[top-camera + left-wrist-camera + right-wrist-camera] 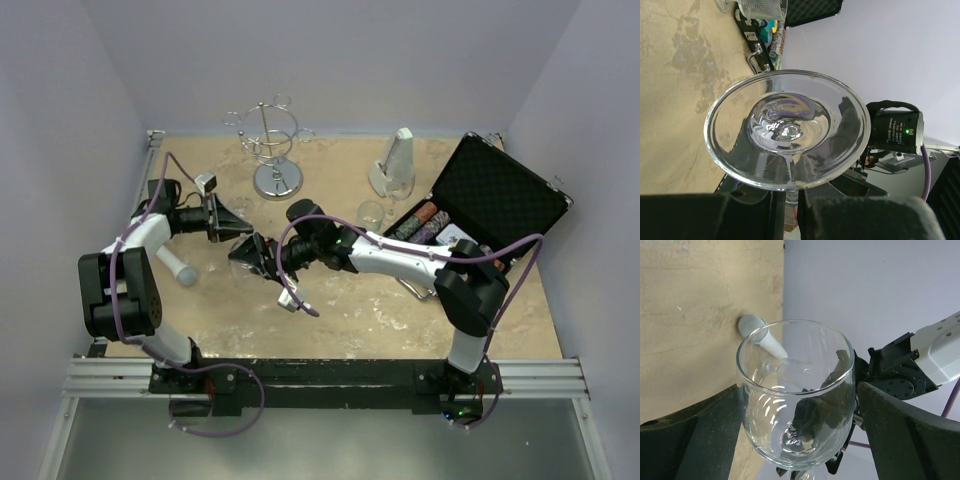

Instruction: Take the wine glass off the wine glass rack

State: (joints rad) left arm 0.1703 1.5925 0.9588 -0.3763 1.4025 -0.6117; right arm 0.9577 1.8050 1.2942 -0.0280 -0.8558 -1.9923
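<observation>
Above the left-middle of the bench point(350, 310), the wine glass point(790, 390) hangs in the air between the two arms, off the wine glass rack point(270, 150) and well apart from it. The rack stands bare at the far edge of the bench on its shiny round base.

The left pincer point(791, 200) is closed on the stem of the glass. In its wrist view the round foot fills the middle of the picture and the stem runs down between the two dark fingers point(705, 217).

The right pincer point(799, 386) comes in from the other side, spread wide, with one finger on each side of the bowl and both close against it. Whether they press on the glass I cannot tell. The open rim of the bowl faces the right wrist camera, and the left pincer shows dark through the glass near the stem.

A small white microphone point(760, 335) with a grey mesh head lies on the bench near the left arm. At the far right stand a grey metronome point(393, 165), a second glass point(371, 213) just in front of it, and an open black case point(500, 190) with poker chips point(425, 222) inside.
</observation>
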